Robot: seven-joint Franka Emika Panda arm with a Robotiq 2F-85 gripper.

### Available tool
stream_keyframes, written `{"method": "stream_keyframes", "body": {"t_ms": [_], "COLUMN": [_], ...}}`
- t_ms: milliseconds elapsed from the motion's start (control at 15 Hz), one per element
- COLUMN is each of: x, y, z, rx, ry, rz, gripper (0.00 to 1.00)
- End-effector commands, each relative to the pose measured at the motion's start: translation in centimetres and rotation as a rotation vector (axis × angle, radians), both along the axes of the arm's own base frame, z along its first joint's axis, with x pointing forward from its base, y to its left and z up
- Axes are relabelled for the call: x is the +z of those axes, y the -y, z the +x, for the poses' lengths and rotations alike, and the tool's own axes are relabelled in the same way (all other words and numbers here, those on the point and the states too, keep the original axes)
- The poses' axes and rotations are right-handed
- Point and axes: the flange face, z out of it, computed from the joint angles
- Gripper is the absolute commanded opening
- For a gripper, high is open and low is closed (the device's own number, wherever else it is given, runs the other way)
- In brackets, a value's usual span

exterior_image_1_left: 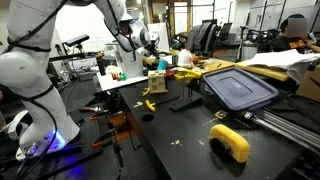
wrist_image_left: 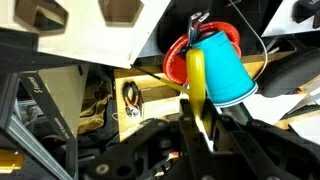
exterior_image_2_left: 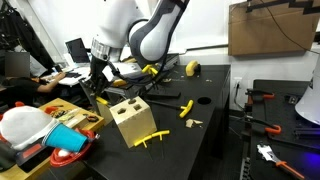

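Gripper (wrist_image_left: 200,120) pinches hex key's T-handle by its lower end, mid-frame, upright, likely leaving its tip free; cup (wrist_image_left: 222,72) right, box (wrist_image_left: 90,30) upper left.

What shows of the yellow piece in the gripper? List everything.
The yellow piece is the T-handle of a hex key with a thin black shaft; the handle is bright yellow and plastic-looking, seen edge-on in the wrist view. It stands out lengthwise from the shut gripper, which clamps its lower end. Its free end crosses in front of a blue cup; whether they touch cannot be told. Its full shape is hidden.
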Motion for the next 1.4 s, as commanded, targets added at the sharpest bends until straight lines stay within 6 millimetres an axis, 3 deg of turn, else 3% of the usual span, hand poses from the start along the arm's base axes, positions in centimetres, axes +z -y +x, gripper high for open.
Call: {"method": "stream_keyframes", "body": {"t_ms": [0,267,867,1333], "x": [2.4,3.5,1.7,2.7], "y": [-0.9,-1.4,-1.2,-0.3], "z": [-1.1,-1.7,-3.4,-5.7], "rx": [-0.028,-0.075,-0.145,-0.264], "ry": [-0.02,-0.066,-0.18,-0.246], "rz": [0.006,-0.022,0.053,0.116], "gripper": [0.04,0.04,0.04,0.04]}}
